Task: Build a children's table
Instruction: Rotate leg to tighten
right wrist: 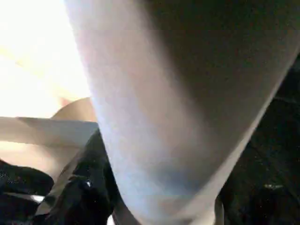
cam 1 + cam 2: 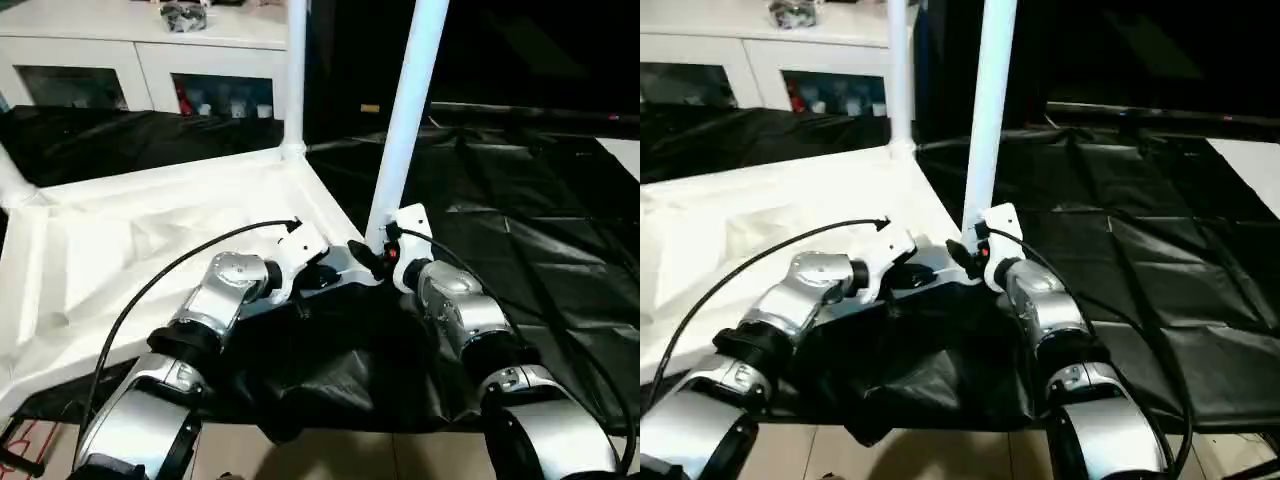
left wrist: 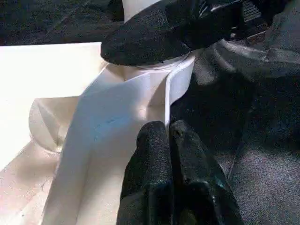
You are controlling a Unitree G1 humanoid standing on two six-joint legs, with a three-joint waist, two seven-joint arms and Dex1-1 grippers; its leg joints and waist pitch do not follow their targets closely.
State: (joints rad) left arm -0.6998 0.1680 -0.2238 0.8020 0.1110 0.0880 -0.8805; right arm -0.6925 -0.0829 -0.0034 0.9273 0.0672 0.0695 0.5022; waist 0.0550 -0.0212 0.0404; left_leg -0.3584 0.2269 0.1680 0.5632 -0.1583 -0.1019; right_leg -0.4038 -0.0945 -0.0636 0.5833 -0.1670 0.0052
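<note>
The white table top lies upside down on a black sheet, with its ribbed underside facing up. It fills the left part of the head views. Two white legs stand up from it. One leg stands in the far corner socket. The other leg stands in the near corner socket, just in front of the robot, and leans a little to the right at its top. A third leg peeks in at the left edge.

Both silver arms reach to that near corner. The left hand is clenched, with its two black fingers pressed together. Its fingertips touch the thin white rim of the table top, right below the near socket. The right hand is at the foot of the near leg. One of its black fingers lies against the leg just above the socket. Its fingers stand apart on each side of the leg, but whether they squeeze it tight cannot be told.

Behind the table top stands a white cabinet with glass doors.
</note>
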